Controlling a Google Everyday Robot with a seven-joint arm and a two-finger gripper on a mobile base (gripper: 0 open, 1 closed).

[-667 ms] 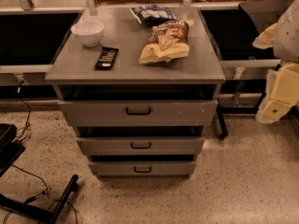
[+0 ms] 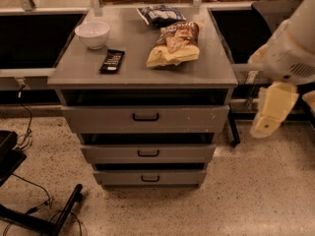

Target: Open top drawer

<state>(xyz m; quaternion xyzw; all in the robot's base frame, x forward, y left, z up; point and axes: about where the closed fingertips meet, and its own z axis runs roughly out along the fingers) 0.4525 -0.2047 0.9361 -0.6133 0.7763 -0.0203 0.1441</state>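
Note:
The grey cabinet (image 2: 142, 73) has three drawers stacked in its front. The top drawer (image 2: 98, 119) is the widest and tallest, with a small black centre pull handle (image 2: 145, 116). Its front sits in under the cabinet top with a dark gap above it. Two shorter drawers (image 2: 113, 154) (image 2: 118, 177) lie below. My gripper (image 2: 291, 107) hangs from the white arm (image 2: 290, 48) at the right, beside the cabinet and higher than its top. It is clear of the cabinet, open and empty. One cream finger (image 2: 273, 109) shows in full; the other is cut off by the frame's edge.
On the cabinet top lie a white bowl (image 2: 92, 33), a black snack bar (image 2: 112, 61), a tan chip bag (image 2: 174, 44) and a blue bag (image 2: 160, 14). Dark counters flank the cabinet. A black stand and cables (image 2: 29, 210) lie on the speckled floor at the lower left.
My gripper has moved left and a little down, closer to the cabinet's right side. The drawers and the things on top have not moved.

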